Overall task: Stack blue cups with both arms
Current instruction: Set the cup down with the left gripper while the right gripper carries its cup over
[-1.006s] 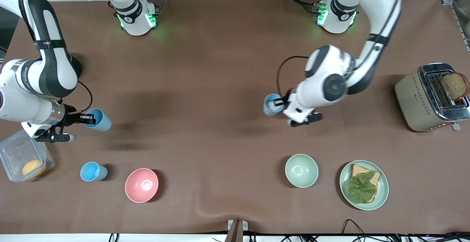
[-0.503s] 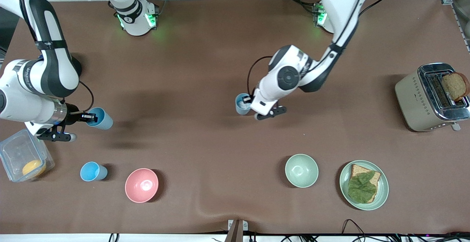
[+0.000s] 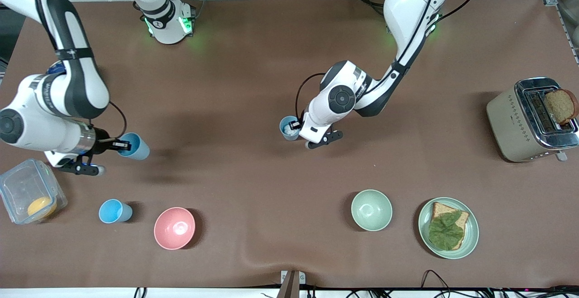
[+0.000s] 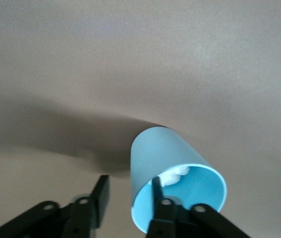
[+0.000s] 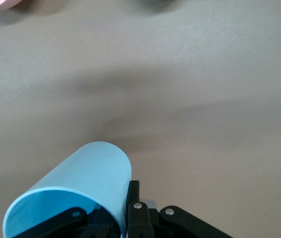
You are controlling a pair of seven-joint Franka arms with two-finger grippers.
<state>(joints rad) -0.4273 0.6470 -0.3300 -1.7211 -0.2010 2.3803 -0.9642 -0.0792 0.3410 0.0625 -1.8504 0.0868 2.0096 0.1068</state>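
left gripper (image 3: 295,126) fingers opening to release grey-blue cup (image 3: 287,127), over surface (image 3: 253,85) centre | right gripper (image 3: 121,145) fingers pinch sky-blue cup (image 3: 135,146) tilted, toward 9 o'clock | risk: rim-only grips slip; tilt jams nesting

no legible text, labels, brands or numbers on anything in view

The brown table (image 3: 253,63) carries a blue cup (image 3: 113,211), pink bowl (image 3: 174,228), green bowl (image 3: 371,210), plate (image 3: 470,239), toaster (image 3: 511,126) and what looks like a clear box (image 3: 18,185).
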